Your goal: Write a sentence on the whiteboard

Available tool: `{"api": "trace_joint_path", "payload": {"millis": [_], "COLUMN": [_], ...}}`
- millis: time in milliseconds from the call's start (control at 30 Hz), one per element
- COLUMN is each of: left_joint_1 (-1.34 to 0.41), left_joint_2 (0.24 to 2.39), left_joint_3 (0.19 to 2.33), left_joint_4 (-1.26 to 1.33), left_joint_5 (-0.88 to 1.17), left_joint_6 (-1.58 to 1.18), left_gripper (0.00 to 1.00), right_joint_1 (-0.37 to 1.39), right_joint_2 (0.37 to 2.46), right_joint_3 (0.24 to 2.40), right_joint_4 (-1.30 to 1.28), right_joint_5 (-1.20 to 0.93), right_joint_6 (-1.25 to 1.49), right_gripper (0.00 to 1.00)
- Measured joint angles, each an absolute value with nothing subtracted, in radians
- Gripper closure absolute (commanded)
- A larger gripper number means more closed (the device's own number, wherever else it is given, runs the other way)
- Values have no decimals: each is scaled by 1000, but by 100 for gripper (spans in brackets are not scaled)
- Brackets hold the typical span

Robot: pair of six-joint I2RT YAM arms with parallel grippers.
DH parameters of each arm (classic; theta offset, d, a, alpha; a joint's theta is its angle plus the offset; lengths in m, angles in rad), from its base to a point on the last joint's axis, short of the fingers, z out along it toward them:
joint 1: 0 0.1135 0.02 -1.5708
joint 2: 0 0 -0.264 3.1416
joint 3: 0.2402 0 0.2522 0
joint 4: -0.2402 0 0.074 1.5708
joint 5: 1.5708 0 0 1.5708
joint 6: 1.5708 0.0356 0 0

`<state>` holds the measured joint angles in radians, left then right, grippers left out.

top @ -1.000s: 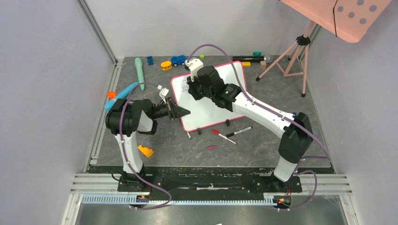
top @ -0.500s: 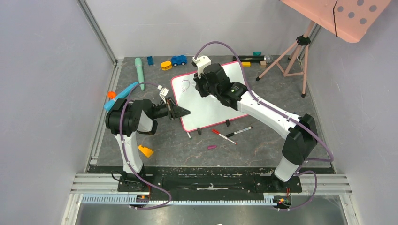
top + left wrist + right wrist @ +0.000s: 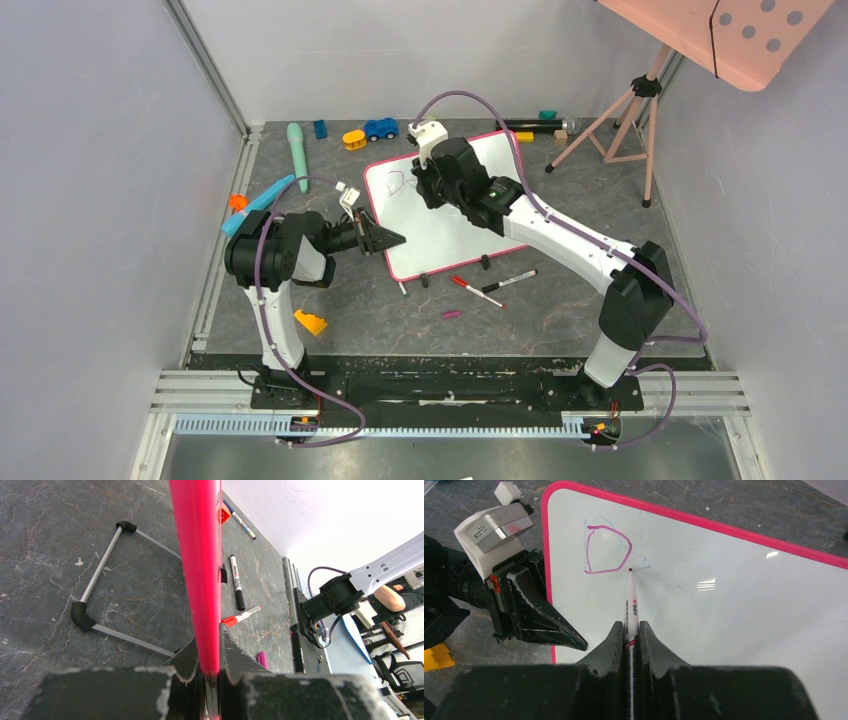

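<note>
Shifted rightward, the right gripper (image 3: 629, 630) clenches a marker (image 3: 629, 597), tip beside a purple D (image 3: 608, 550) on the mid-table whiteboard (image 3: 734, 610); the left gripper (image 3: 210, 652) pinches its pink frame (image 3: 196, 555).

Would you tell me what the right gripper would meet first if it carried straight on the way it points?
Probably the white, pink-framed whiteboard: the right gripper holds a thin marker whose tip sits beside the purple D, seemingly touching.
</note>
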<state>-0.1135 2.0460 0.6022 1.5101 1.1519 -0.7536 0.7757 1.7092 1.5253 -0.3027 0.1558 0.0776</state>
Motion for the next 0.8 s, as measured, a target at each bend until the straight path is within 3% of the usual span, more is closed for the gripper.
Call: {"api": "trace_joint_path", "payload": {"millis": [800], "left_joint_1": [-113], "left_joint_2": [2046], "left_joint_3": [602], "left_joint_4": [1507], "left_joint_5": [1148], "left_joint_6": [-754], "left_gripper": [98], "right_joint_1": [773], "right_joint_2": [1737], "right_joint_3": [1545], "right_joint_4": [-317], "right_joint_5": [175], "right_joint_6": [78], "right_gripper": [100]}}
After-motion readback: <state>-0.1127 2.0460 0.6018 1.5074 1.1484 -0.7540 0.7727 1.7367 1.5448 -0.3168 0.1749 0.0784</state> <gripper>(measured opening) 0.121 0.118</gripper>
